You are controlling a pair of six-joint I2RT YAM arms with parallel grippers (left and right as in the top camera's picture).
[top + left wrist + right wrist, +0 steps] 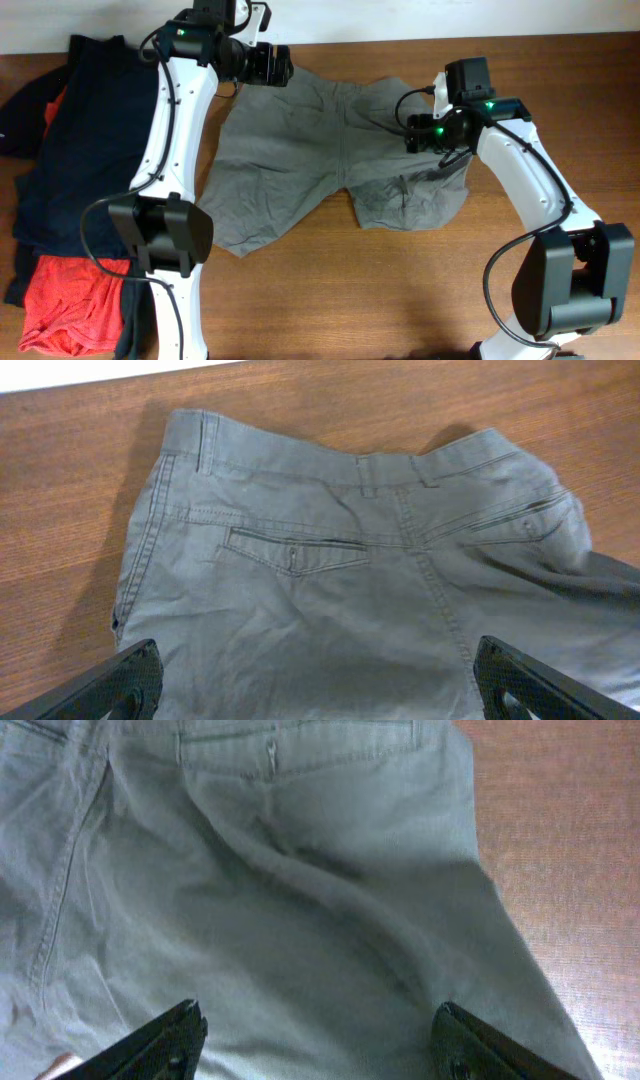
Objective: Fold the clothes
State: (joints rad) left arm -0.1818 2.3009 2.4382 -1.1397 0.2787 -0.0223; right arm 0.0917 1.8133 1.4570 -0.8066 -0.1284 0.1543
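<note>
Shorts (pixel 320 150) of grey-olive cloth lie spread flat at the middle of the table (pixel 400 290) in the overhead view. The waistband (pixel 300 455) is toward the top of the frame and the two legs fan out toward the bottom. They are wrinkled and no fold has been made yet, so I judge the task to be at its very start, with both arms lining up a first grasp.

The left gripper (pixel 272 65) hangs at the upper left of the shorts, by the waistband corner. Its wrist view shows the fingers spread wide at the bottom corners of the frame, with a back pocket (pixel 295 550) beyond them and nothing held. The right gripper (pixel 440 150) sits over the leg on the right side of the overhead frame. Its jaws are also wide and empty, with cloth filling most of its wrist view. The left fingers do not touch the fabric, but whether the right ones do cannot be told.

A navy garment (pixel 90 130) and an orange-red garment (pixel 65 295) lie piled at the left edge, apart from the shorts.

The next move probably calls for each gripper to drop to an edge of the cloth and pinch it. One half would then be carried over the other, taking care that the fabric does not drag or bunch.
</note>
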